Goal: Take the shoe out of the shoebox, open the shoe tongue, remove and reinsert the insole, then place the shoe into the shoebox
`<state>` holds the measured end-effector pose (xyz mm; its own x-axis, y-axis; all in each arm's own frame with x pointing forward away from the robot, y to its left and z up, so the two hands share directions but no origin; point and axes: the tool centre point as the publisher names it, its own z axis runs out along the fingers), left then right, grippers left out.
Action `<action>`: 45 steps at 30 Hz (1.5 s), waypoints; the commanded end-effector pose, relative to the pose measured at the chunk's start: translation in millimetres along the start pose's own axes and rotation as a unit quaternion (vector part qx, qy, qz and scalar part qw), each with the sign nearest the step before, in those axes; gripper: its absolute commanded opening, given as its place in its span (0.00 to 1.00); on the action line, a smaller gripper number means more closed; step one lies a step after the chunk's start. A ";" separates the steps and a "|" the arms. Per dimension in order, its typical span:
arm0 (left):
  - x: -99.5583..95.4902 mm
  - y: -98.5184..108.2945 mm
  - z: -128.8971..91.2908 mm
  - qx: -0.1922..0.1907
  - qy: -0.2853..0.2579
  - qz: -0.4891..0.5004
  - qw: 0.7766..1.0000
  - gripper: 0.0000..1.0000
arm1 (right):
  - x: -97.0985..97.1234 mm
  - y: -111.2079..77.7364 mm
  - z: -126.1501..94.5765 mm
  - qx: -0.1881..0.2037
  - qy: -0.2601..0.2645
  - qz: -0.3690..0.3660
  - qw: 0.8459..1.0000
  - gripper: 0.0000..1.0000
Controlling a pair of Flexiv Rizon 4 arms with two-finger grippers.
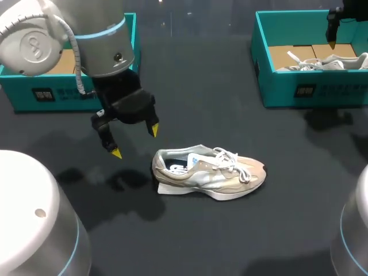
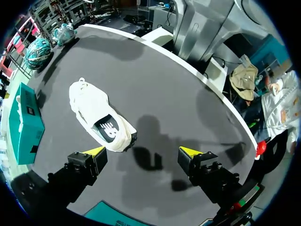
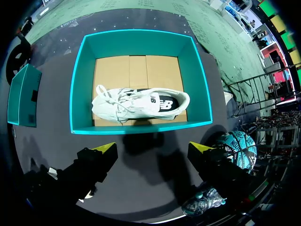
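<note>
Resting out on the dark table (image 1: 201, 241), outside either box, the beige shoe (image 1: 210, 172) is sitting sole down near the middle. Its heel is pointing toward my left side and its toe toward my right. Its white laces are lying loose over the tongue, and its opening is facing up, showing a dark patch on the insole in the left wrist view. A pale flat edge is sticking out under the heel; what it is cannot be told.

Near the heel but apart from it, the left end effector (image 1: 135, 141) is hanging above the table with its yellow-tipped fingers spread wide and nothing between them. Its shadow is falling on the table just beside the shoe.

Behind that arm, the left shoebox (image 1: 34, 86) is standing at the far left of the table. Well apart, at the far right, the right shoebox (image 1: 310, 86) is standing open, teal-walled with a cardboard floor. A second shoe (image 3: 141, 104), pale with white laces, is lying inside it. The right end effector (image 3: 153, 148) is hovering above that box, released and empty.
</note>
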<state>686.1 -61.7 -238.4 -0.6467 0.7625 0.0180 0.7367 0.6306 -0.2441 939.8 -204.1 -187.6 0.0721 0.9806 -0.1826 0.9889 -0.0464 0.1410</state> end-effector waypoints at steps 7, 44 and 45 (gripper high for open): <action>13.3 9.7 9.6 0.077 -0.044 -0.095 0.991 1.00 | -0.1 -0.5 0.0 0.000 0.000 0.000 1.000 1.00; 36.8 42.5 52.2 0.240 -0.198 -0.339 0.888 1.00 | -0.1 -0.5 0.0 0.000 0.000 0.000 1.000 1.00; 37.9 45.4 56.4 0.252 -0.213 -0.340 0.881 1.00 | -0.1 -0.5 0.0 0.000 0.000 0.000 1.000 1.00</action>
<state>689.6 -19.5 -291.1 -0.9938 0.0995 0.0498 0.0440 0.7622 -0.6458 939.8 -204.1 -187.6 0.0720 0.9806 -0.1826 0.9889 -0.0464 0.1411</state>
